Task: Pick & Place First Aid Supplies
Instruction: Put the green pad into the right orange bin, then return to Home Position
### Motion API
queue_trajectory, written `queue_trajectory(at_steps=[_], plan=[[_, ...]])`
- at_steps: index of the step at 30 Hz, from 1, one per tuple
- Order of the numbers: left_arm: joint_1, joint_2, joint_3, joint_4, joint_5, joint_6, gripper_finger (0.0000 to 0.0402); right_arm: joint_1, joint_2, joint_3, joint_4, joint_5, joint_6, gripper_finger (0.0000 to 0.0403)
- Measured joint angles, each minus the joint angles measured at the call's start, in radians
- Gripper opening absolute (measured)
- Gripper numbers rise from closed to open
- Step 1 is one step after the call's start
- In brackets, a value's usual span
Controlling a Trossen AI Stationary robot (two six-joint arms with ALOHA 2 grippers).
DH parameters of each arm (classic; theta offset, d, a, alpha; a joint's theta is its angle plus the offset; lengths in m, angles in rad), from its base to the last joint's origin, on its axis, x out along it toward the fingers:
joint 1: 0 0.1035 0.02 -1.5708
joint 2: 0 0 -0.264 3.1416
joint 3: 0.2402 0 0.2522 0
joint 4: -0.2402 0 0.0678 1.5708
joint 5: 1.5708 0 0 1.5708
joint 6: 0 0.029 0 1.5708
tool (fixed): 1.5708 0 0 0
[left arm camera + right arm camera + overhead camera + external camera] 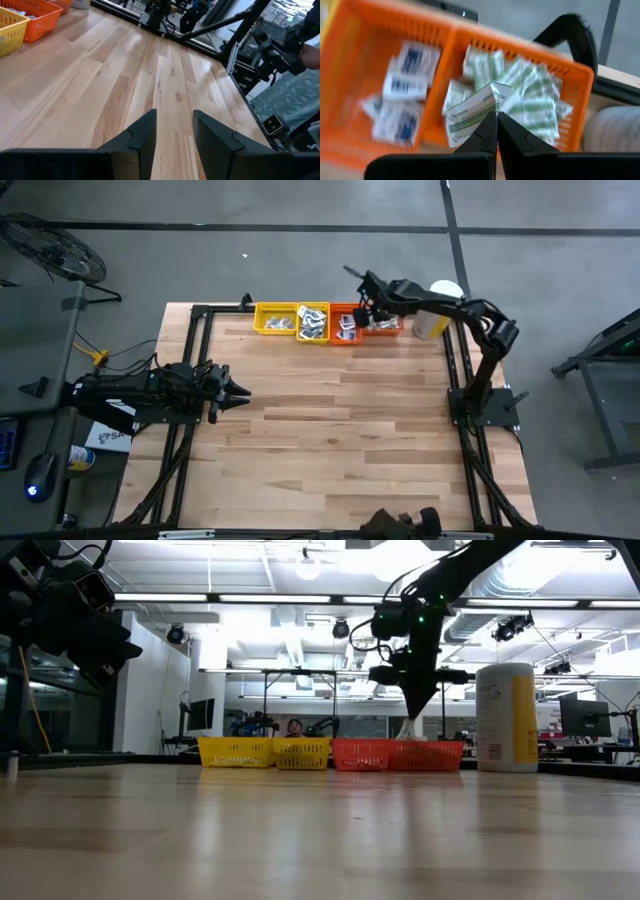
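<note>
While the right pincer pinches it, a white-and-green packet juts ahead.

No print can be read; the green lettering on the packet is blurred; the canister label is too small.

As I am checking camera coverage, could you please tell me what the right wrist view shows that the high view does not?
Only the right wrist view shows the right claw shut on a white-and-green packet above the orange trays.

Only the high view shows the yellow trays and the left claw waiting, open, over bare table.

Both show packets lying in the orange trays.
</note>
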Motion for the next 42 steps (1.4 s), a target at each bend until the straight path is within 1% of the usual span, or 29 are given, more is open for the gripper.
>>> queue_trajectory(at_steps=[3,6,9,13,18,23,29,34,38,42], plan=[[0.000,0.000,0.000,0.000,0.000,0.000,0.0127,-0.027,0.000,0.001,0.041,-0.006,0.067,0.0000],[0.000,0.000,0.000,0.000,0.000,0.000,0.0127,-0.046,0.002,0.002,0.073,0.031,0.106,0.0000],[0.000,0.000,0.000,0.000,0.000,0.000,0.0127,-0.059,0.003,-0.007,0.073,0.039,0.171,0.0000],[0.000,0.000,0.000,0.000,0.000,0.000,0.0127,-0.058,0.004,-0.062,0.112,0.037,0.253,0.0000],[0.000,0.000,0.000,0.000,0.000,0.000,0.0127,-0.042,0.005,-0.171,0.152,0.034,0.366,0.0000],[0.000,0.000,0.000,0.000,0.000,0.000,0.0127,-0.031,0.005,-0.247,0.211,0.025,0.383,0.0000],[0.000,0.000,0.000,0.000,0.000,0.000,0.0127,-0.030,0.005,-0.240,0.222,0.026,0.377,0.0006],[0.000,0.000,0.000,0.000,0.000,0.000,0.0127,-0.030,0.004,-0.200,0.226,0.039,0.325,0.0037],[0.000,0.000,0.000,0.000,0.000,0.000,0.0127,-0.032,-0.011,-0.165,0.219,0.056,0.314,0.0081],[0.000,0.000,0.000,0.000,0.000,0.000,0.0127,-0.039,-0.019,-0.136,0.175,0.055,0.311,0.0127]])
